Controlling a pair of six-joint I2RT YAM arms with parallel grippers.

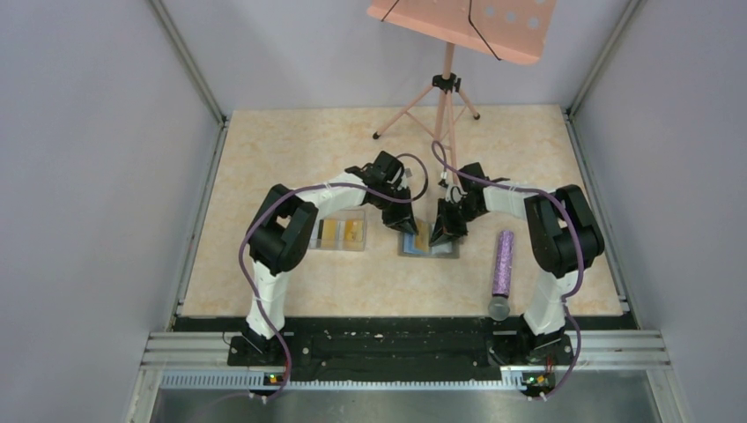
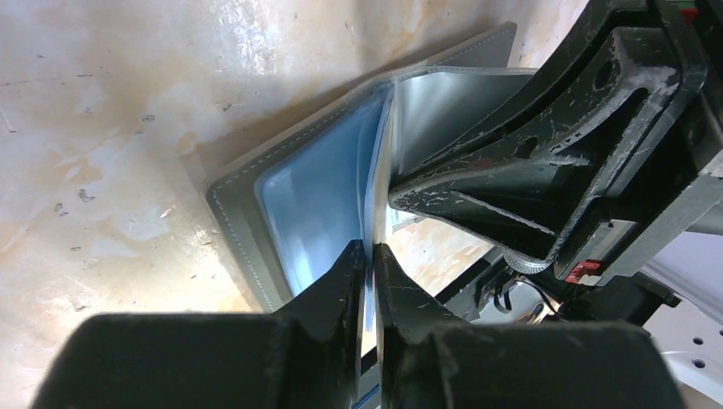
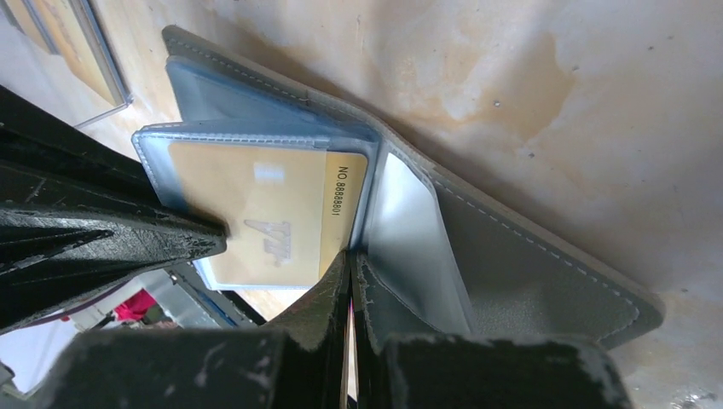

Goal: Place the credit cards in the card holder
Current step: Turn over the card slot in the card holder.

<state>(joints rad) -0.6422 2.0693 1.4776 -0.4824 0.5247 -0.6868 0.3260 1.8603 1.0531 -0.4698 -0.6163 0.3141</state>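
Note:
The dark-grey card holder (image 1: 421, 248) lies open on the table, with clear blue-tinted sleeves (image 2: 320, 192) standing up from its grey cover (image 3: 529, 264). One yellow credit card (image 3: 264, 213) sits inside an upright sleeve. My left gripper (image 2: 372, 251) is shut on the near edge of that thin sleeve. Facing it, my right gripper (image 3: 351, 256) is shut on a sleeve edge beside the card. In the top view both grippers (image 1: 401, 220) (image 1: 447, 231) meet over the holder. More orange and yellow credit cards (image 1: 339, 232) lie in a clear box to the left.
The clear plastic box (image 1: 352, 247) stands just left of the holder. A purple glittery cylinder (image 1: 502, 263) lies to the right, near the right arm. A pink music stand (image 1: 447, 97) on a tripod stands at the back of the table.

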